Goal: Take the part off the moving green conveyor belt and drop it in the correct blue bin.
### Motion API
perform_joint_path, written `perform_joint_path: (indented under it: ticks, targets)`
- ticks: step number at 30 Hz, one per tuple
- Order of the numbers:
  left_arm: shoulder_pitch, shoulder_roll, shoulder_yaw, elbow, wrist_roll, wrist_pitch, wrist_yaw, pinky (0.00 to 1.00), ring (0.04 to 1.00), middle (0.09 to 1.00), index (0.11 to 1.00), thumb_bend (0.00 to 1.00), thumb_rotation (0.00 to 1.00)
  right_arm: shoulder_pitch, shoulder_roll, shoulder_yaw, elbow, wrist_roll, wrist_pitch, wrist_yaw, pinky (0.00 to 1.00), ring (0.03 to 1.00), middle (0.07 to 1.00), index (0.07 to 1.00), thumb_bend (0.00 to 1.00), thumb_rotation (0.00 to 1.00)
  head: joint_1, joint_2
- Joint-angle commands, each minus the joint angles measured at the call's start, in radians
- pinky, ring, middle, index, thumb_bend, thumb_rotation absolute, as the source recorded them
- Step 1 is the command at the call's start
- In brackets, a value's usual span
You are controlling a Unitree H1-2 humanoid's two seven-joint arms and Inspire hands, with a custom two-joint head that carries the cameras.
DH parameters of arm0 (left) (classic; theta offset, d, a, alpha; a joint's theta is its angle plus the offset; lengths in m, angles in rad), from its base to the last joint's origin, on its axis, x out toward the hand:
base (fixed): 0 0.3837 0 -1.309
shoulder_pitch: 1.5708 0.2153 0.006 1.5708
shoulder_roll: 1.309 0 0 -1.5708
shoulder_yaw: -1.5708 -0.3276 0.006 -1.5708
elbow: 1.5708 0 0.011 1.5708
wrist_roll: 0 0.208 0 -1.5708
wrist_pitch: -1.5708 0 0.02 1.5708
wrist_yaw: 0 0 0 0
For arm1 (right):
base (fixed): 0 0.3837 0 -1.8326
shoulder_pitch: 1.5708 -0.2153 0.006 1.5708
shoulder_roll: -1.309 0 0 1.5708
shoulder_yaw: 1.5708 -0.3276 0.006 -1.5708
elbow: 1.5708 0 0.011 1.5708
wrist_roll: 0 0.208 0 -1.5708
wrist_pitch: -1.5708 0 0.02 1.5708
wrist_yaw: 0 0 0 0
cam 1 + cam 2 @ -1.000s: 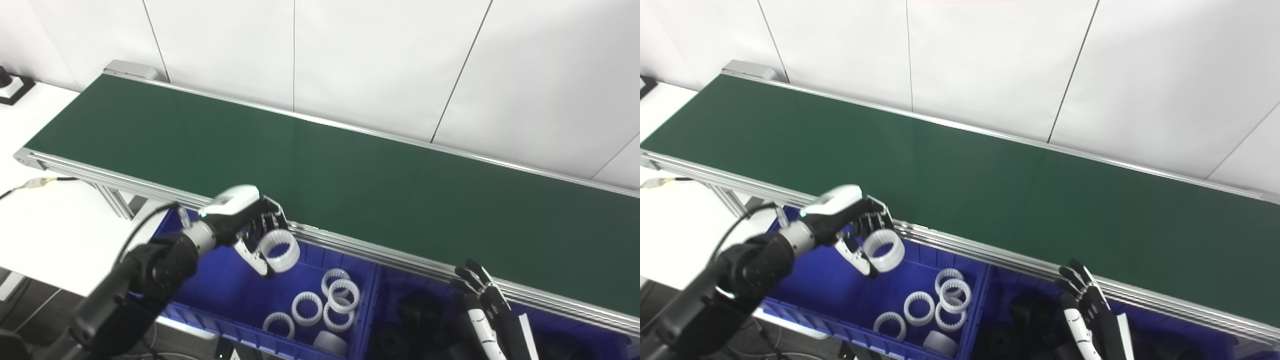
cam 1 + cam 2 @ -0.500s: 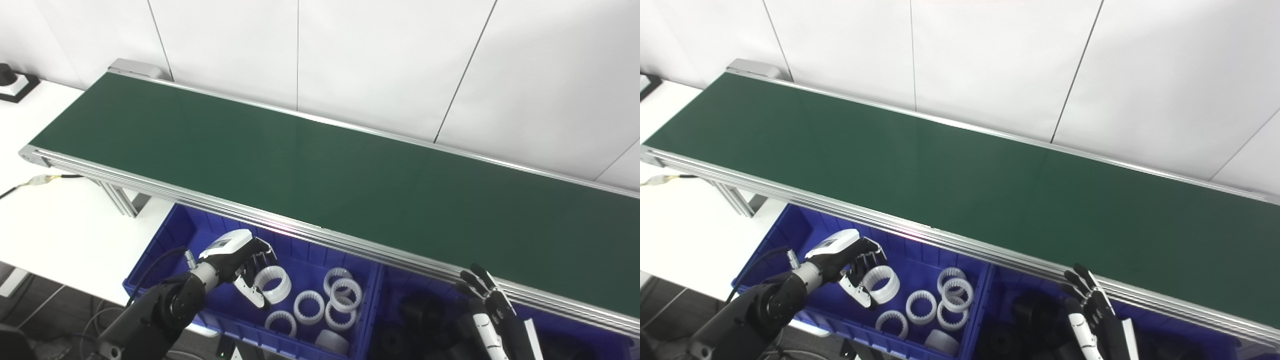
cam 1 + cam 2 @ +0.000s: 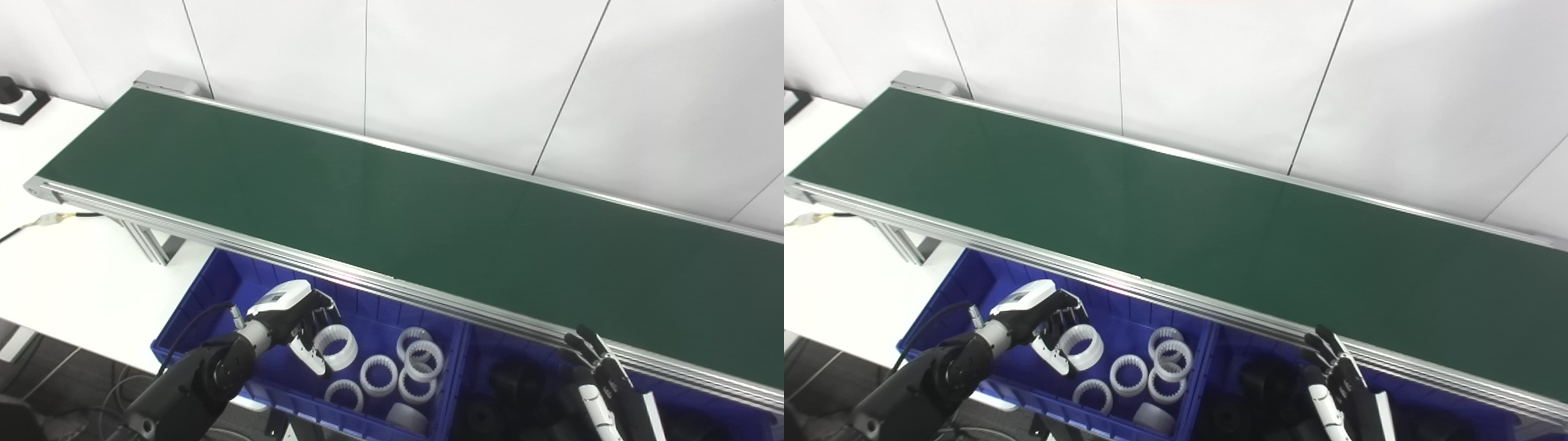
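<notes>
Left hand (image 3: 300,324), in my left eye view, grips a white ring (image 3: 338,347) low inside the left blue bin (image 3: 202,306). Right eye view: my right hand (image 3: 1344,392) waits over the other bin, fingers spread, empty.

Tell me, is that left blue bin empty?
No. The left blue bin has several white rings lying on its floor.
</notes>
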Motion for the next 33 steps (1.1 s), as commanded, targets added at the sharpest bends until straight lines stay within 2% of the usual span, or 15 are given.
perform_joint_path:
  ticks: [1,2,3,7,11,16,18,22,23,25,30,33]
  targets:
    - [-0.008,0.030,0.004,-0.052,0.025,0.009,0.024,0.58,0.587,0.645,0.501,0.52,0.04,-0.007,0.001,-0.004,-0.033,0.009,-0.009,0.003,0.75,0.804,0.845,0.887,0.53,0.68,0.001,0.001]
    - [-0.007,0.032,0.003,-0.064,0.034,0.028,0.011,0.65,0.669,0.719,0.658,0.69,0.05,-0.007,0.001,-0.004,-0.032,0.010,-0.011,0.004,0.75,0.804,0.845,0.887,0.52,0.68,0.001,-0.001]
    - [-0.006,0.033,0.003,-0.077,0.042,0.051,-0.004,0.69,0.704,0.750,0.716,0.75,0.07,-0.007,0.002,-0.004,-0.030,0.010,-0.013,0.004,0.75,0.805,0.845,0.887,0.52,0.68,0.001,-0.003]
    - [-0.003,0.046,0.003,-0.120,0.048,0.104,-0.050,0.81,0.868,0.893,0.878,0.87,0.18,-0.006,0.003,-0.003,-0.027,0.014,-0.021,0.006,0.76,0.808,0.849,0.890,0.51,0.67,-0.001,-0.006]
    - [0.002,0.058,0.004,-0.150,0.053,0.130,-0.078,0.84,0.904,0.934,0.936,0.93,0.20,-0.006,0.004,-0.002,-0.025,0.012,-0.021,0.005,0.76,0.810,0.849,0.889,0.51,0.68,-0.001,-0.008]
    - [0.001,0.068,-0.001,-0.168,0.056,0.141,-0.088,0.84,0.904,0.941,0.943,0.97,0.20,-0.008,0.005,-0.001,-0.022,0.005,-0.024,0.003,0.76,0.808,0.848,0.887,0.51,0.69,-0.004,-0.011]
    - [0.000,0.069,-0.006,-0.187,0.064,0.165,-0.109,0.86,0.905,0.938,0.943,0.97,0.19,-0.008,0.005,-0.001,-0.021,0.007,-0.023,0.003,0.76,0.808,0.848,0.887,0.51,0.69,-0.005,-0.013]
    - [0.000,0.075,-0.003,-0.238,0.037,0.198,-0.160,0.78,0.841,0.861,0.851,0.88,0.18,-0.009,0.005,-0.001,-0.014,0.011,-0.031,0.006,0.76,0.810,0.850,0.889,0.51,0.68,-0.010,-0.019]
    - [0.002,0.076,0.002,-0.250,0.019,0.197,-0.170,0.70,0.778,0.807,0.810,0.81,0.15,-0.009,0.005,-0.001,-0.012,0.011,-0.035,0.008,0.76,0.811,0.853,0.891,0.50,0.67,-0.010,-0.019]
    - [0.008,0.075,0.016,-0.286,-0.017,0.188,-0.185,0.64,0.710,0.746,0.748,0.74,0.13,-0.010,0.005,0.000,-0.010,0.007,-0.032,0.006,0.76,0.809,0.851,0.891,0.50,0.68,-0.015,-0.022]
    - [0.029,0.058,0.050,-0.391,-0.084,0.185,-0.196,0.58,0.648,0.700,0.687,0.66,0.11,-0.012,0.008,0.003,-0.001,0.003,-0.037,0.006,0.76,0.809,0.848,0.890,0.50,0.68,-0.037,-0.036]
    - [0.035,0.042,0.081,-0.462,-0.173,0.178,-0.208,0.54,0.614,0.686,0.665,0.65,0.13,-0.012,0.010,0.006,0.002,-0.003,-0.041,0.004,0.75,0.804,0.844,0.885,0.49,0.69,-0.057,-0.047]
